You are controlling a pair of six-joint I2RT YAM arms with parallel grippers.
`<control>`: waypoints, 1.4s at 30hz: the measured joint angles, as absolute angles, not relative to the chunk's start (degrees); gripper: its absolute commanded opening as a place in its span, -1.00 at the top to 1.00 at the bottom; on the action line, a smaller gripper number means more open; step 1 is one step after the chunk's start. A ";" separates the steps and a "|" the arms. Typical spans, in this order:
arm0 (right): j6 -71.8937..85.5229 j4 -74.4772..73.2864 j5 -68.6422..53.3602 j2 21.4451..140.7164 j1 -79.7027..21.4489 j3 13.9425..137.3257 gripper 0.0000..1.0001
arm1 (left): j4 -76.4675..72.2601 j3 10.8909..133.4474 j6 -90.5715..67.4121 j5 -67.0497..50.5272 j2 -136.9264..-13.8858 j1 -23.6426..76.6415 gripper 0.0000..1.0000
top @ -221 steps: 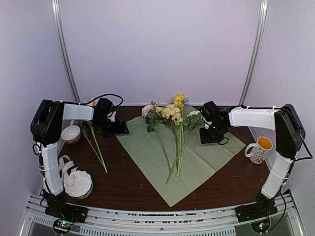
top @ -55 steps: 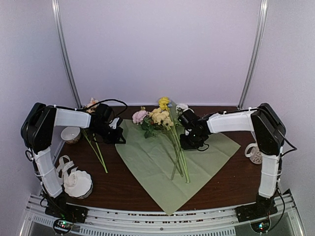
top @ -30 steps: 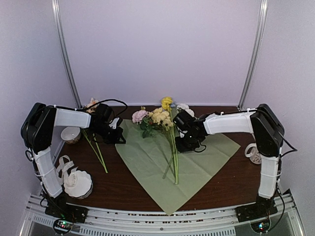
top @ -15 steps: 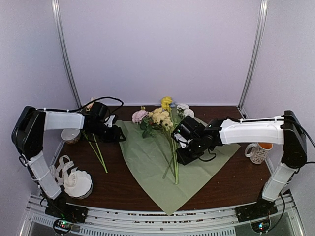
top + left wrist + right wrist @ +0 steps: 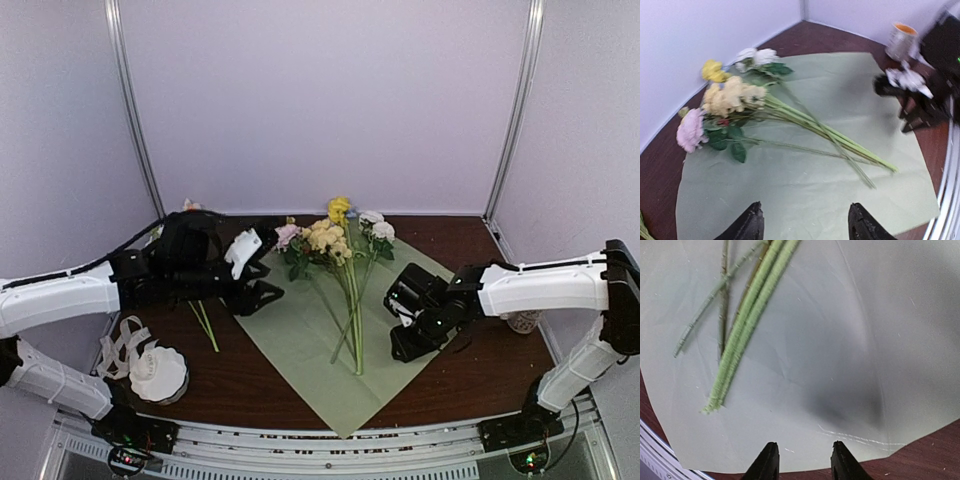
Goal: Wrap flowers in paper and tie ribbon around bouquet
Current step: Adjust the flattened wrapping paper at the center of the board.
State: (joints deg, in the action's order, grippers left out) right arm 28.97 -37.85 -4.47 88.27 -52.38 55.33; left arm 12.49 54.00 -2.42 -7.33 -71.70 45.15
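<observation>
The flowers (image 5: 338, 240) lie on the sage green paper (image 5: 310, 345), blossoms toward the back and stems (image 5: 355, 335) running to the front. My left gripper (image 5: 258, 292) hovers open over the paper's left corner (image 5: 790, 200), empty, facing the flowers (image 5: 732, 102). My right gripper (image 5: 408, 348) stands open and empty above the paper's right part (image 5: 850, 330), to the right of the stem ends (image 5: 720, 390). The cream ribbon (image 5: 120, 342) lies in loops at the front left. The bouquet is in view.
A white scalloped bowl (image 5: 162, 376) sits beside the ribbon. Two loose stems (image 5: 207, 328) lie on the dark table (image 5: 480, 385) left of the paper. A mug (image 5: 900, 41) stands at the right, mostly behind my right arm in the top view.
My left arm swung right from the loose stems to the paper's left corner and its gripper partly closed. My right gripper drew back from the stems toward the front right, now less open.
</observation>
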 measured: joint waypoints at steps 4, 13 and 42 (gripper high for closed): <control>31.97 -38.96 -3.60 83.40 -52.75 48.99 0.17 | 12.75 47.40 8.62 -8.21 -67.31 55.88 -0.28; 37.87 -38.46 -2.52 80.58 -53.43 40.36 0.12 | 16.69 46.22 25.21 -2.22 -77.62 71.02 -0.47; 43.33 -21.32 -13.13 83.24 -53.80 43.66 0.07 | 19.59 51.77 33.85 1.10 -94.94 69.28 -0.54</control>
